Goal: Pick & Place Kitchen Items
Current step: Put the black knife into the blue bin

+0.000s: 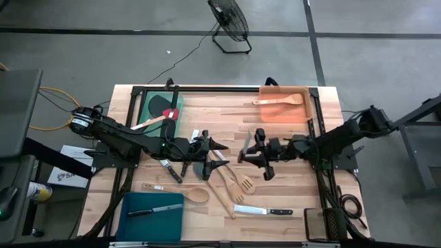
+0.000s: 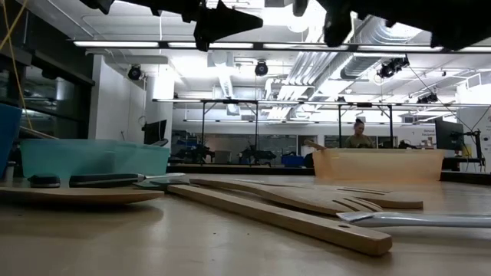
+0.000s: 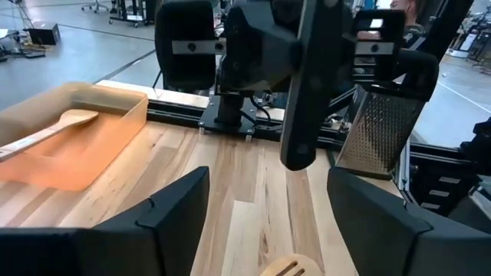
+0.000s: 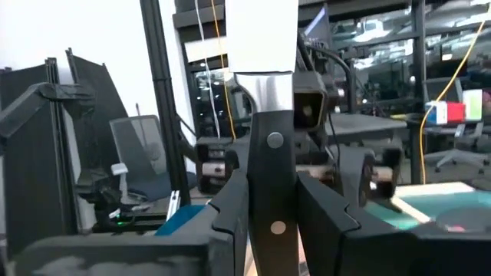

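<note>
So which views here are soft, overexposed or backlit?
Low view: near wooden spatula handle soft, ceiling lights backlighting both arms into silhouettes. Right wrist view: knife blade blown out white, handle gripped by the right gripper. High view: evenly lit.

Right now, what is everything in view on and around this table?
Trays: 3; green back left, orange back right, teal front left.
Wooden spoons: 2, pale; orange tray, table front.
Slotted turners: 2, pale, mid-table.
Knives: 5, black-handled; teal tray, table front, right gripper, by left arm.
Spatulas: 2; red-headed, green tray; grey-green-headed, mid-table.
Fan: 1, black, floor.
Person: 1, far background.
Left gripper: open, mid-table.
Right gripper: shut on knife.
</note>
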Controlling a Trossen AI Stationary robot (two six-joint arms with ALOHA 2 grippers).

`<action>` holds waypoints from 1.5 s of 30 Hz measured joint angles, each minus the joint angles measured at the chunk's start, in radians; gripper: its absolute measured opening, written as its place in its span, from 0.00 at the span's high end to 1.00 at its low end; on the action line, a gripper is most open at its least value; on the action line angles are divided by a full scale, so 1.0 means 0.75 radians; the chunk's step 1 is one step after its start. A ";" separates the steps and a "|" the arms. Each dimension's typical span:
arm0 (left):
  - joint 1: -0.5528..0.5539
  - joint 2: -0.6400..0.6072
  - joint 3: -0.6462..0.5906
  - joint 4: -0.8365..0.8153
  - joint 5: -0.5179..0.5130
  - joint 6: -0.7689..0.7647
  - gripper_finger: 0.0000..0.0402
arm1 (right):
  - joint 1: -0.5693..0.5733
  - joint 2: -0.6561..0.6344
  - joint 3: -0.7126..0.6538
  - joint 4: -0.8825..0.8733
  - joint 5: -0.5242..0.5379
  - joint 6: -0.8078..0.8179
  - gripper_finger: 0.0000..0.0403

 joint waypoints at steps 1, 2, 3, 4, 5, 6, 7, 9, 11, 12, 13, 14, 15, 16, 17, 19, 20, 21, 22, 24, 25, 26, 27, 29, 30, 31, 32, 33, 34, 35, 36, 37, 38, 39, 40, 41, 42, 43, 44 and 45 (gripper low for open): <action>0.000 0.000 0.000 0.000 0.000 -0.002 0.35 | -0.003 0.022 0.024 0.003 -0.001 -0.013 0.81; 0.000 0.000 0.000 0.001 0.001 -0.005 0.35 | -0.005 0.041 0.049 0.013 -0.002 -0.018 0.81; 0.000 0.000 0.000 0.002 0.001 -0.005 0.35 | -0.007 0.055 0.065 0.014 -0.002 -0.020 0.81; 0.000 0.000 0.000 0.006 0.009 -0.005 0.35 | -0.008 0.069 0.076 0.009 0.000 -0.020 0.81; 0.000 0.000 0.000 0.012 0.026 -0.005 0.35 | -0.012 0.085 0.089 0.007 0.003 -0.020 0.81; 0.001 0.000 0.000 0.019 0.046 -0.005 0.35 | -0.017 0.100 0.105 0.008 0.002 -0.019 0.81; 0.000 0.000 -0.001 0.032 0.054 -0.004 0.35 | -0.021 0.114 0.118 0.009 0.000 -0.016 0.81; -0.001 0.000 0.000 0.051 0.063 -0.004 0.35 | -0.024 0.140 0.147 0.009 -0.001 -0.008 0.81; -0.001 0.000 0.000 0.063 0.067 -0.003 0.35 | -0.025 0.168 0.175 0.009 0.004 -0.009 0.81; -0.001 0.000 0.000 0.068 0.069 -0.003 0.35 | -0.025 0.183 0.190 0.007 0.004 -0.013 0.81; -0.001 0.000 0.000 0.071 0.071 -0.002 0.35 | -0.025 0.200 0.210 0.007 0.005 -0.016 0.81; -0.001 0.000 0.000 0.070 0.071 -0.001 0.35 | -0.025 0.213 0.224 0.009 0.010 -0.017 0.81; 0.000 0.000 0.000 0.067 0.071 -0.001 0.35 | -0.025 0.224 0.236 0.008 0.020 -0.019 0.81; 0.000 0.000 0.000 0.064 0.071 -0.001 0.35 | -0.025 0.235 0.248 0.009 0.026 -0.019 0.81; 0.000 0.000 0.000 0.063 0.071 -0.001 0.35 | -0.025 0.243 0.255 0.010 0.031 -0.020 0.81; 0.000 0.000 0.000 0.062 0.071 -0.001 0.35 | -0.025 0.251 0.256 0.008 0.064 -0.019 0.81; 0.000 0.000 0.000 0.060 0.071 -0.001 0.35 | -0.025 0.252 0.256 0.006 0.078 -0.016 0.81; 0.000 0.000 0.000 0.060 0.071 0.000 0.35 | -0.025 0.252 0.256 0.005 0.094 -0.013 0.81; 0.000 0.000 0.000 0.062 0.071 0.000 0.36 | -0.025 0.252 0.256 0.008 0.096 -0.005 0.81; 0.000 0.000 0.000 0.065 0.070 0.000 0.39 | -0.025 0.252 0.256 0.010 0.098 0.005 0.81; 0.000 0.000 0.000 0.065 0.070 0.001 0.41 | -0.025 0.252 0.256 0.010 0.098 0.005 0.81; 0.000 0.000 0.000 0.065 0.070 0.002 0.45 | -0.025 0.252 0.256 0.008 0.098 0.006 0.81; 0.000 0.000 0.000 0.065 0.070 0.003 0.48 | -0.025 0.252 0.256 0.009 0.098 0.008 0.81; 0.000 0.000 0.000 0.062 0.070 0.004 0.57 | -0.025 0.252 0.256 0.009 0.098 0.009 0.81; 0.000 0.000 0.000 0.058 0.070 0.005 0.62 | -0.025 0.252 0.256 0.008 0.098 0.009 0.81; 0.000 0.000 0.000 0.056 0.069 0.007 0.67 | -0.025 0.252 0.256 0.008 0.097 0.010 0.81; 0.000 0.000 0.000 0.056 0.066 0.013 0.73 | -0.025 0.252 0.256 0.009 0.096 0.010 0.81; 0.001 0.000 0.000 0.055 0.067 0.032 0.78 | -0.024 0.252 0.256 0.009 0.100 0.018 0.81; 0.001 0.000 0.000 0.055 0.063 0.044 0.81 | -0.025 0.252 0.256 0.008 0.098 0.021 0.81; 0.001 0.000 0.000 0.055 0.062 0.055 0.81 | -0.024 0.252 0.256 0.009 0.098 0.019 0.81; 0.001 0.000 0.000 0.053 0.064 0.068 0.81 | -0.024 0.252 0.256 0.007 0.098 0.015 0.81; 0.001 0.000 0.000 0.050 0.064 0.071 0.81 | -0.024 0.252 0.256 0.004 0.097 0.013 0.81; 0.001 0.000 0.000 0.047 0.064 0.071 0.81 | -0.024 0.252 0.256 0.001 0.097 0.013 0.81; 0.001 0.000 0.000 0.046 0.065 0.071 0.81 | -0.024 0.252 0.256 -0.004 0.098 0.013 0.81; 0.001 0.000 0.000 0.041 0.067 0.071 0.81 | -0.024 0.252 0.256 -0.011 0.099 0.012 0.81; 0.001 0.000 0.000 0.035 0.067 0.071 0.81 | -0.024 0.251 0.256 -0.018 0.100 0.012 0.81; 0.001 0.000 0.000 0.027 0.067 0.071 0.81 | -0.024 0.251 0.256 -0.029 0.102 0.012 0.81; 0.001 0.000 -0.001 0.020 0.067 0.071 0.81 | -0.024 0.251 0.256 -0.038 0.102 0.012 0.79; 0.001 0.000 -0.001 0.014 0.067 0.070 0.81 | -0.024 0.251 0.256 -0.048 0.103 0.011 0.74; 0.001 0.000 -0.001 0.012 0.067 0.066 0.81 | -0.022 0.251 0.256 -0.059 0.107 0.011 0.68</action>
